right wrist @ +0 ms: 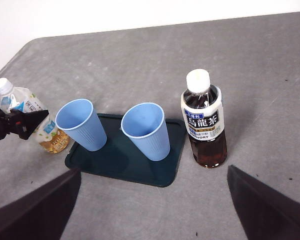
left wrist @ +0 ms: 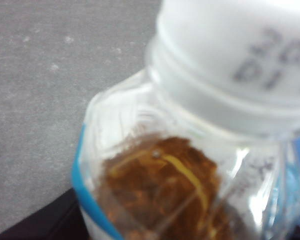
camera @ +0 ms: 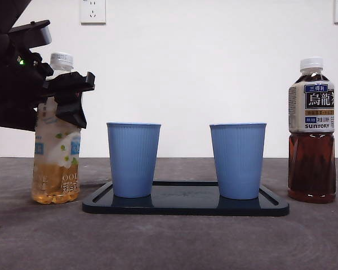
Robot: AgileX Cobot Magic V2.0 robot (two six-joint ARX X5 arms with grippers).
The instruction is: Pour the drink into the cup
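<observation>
A pale tea bottle (camera: 56, 163) with a white cap stands on the table left of the tray. My left gripper (camera: 73, 98) has its jaws on either side of the bottle's upper part, shut on it. In the left wrist view the bottle (left wrist: 190, 165) fills the picture. The right wrist view shows this bottle (right wrist: 32, 107) and the left gripper (right wrist: 20, 122) at its side. Two empty blue cups (camera: 133, 160) (camera: 238, 160) stand on a dark tray (camera: 186, 207). My right gripper (right wrist: 155, 210) is open and empty, high above the table.
A dark oolong tea bottle (camera: 311, 135), capped, stands right of the tray; it also shows in the right wrist view (right wrist: 204, 120). The cups (right wrist: 82, 125) (right wrist: 147, 130) and the tray (right wrist: 120, 162) sit mid-table on grey cloth.
</observation>
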